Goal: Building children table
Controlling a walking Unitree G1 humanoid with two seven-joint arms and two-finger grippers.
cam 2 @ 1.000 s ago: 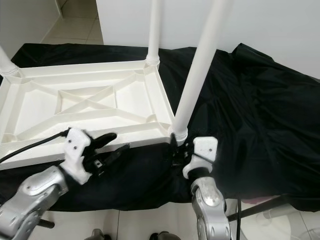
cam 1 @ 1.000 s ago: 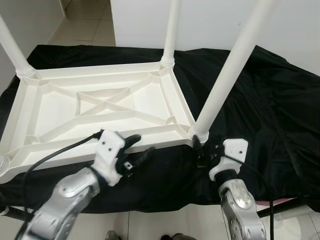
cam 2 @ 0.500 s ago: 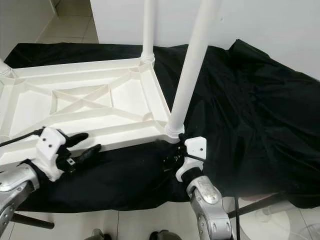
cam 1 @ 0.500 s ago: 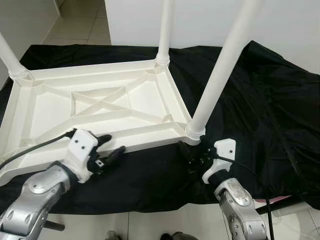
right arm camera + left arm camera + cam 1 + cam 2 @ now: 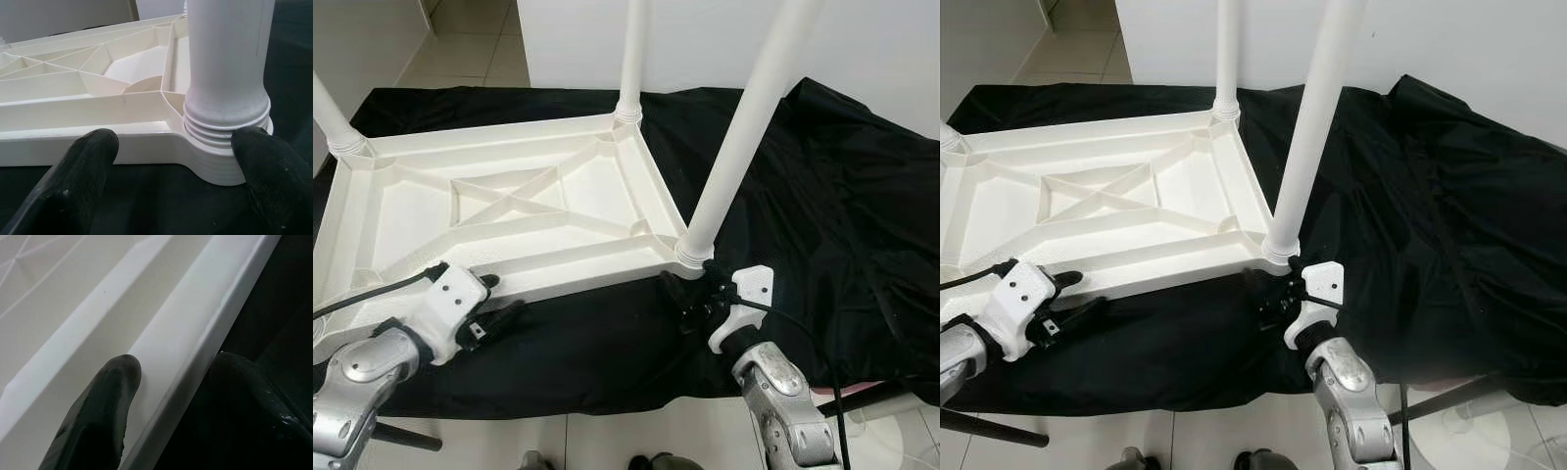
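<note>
Since a second earlier the left gripper had dropped away from above the frame to the near rim, and the right gripper had pulled slightly back from the corner socket and then closed in on it again.

The white children's table lay upside down on a black cloth, top face down so its ribbed underside and leg sockets faced up for assembly. The near right leg stood upright in its corner socket, and the far leg stood in the back corner.

The left wrist view showed the left gripper's fingers parted astride the near rim, one finger inside and one outside, likely to steady the frame; whether they pinched it could not be told. The right gripper's fingers were spread wide either side of the ridged collar of the near right leg, holding nothing, probably lined up to grip or check the joint.

A tiled floor lay beyond.
</note>
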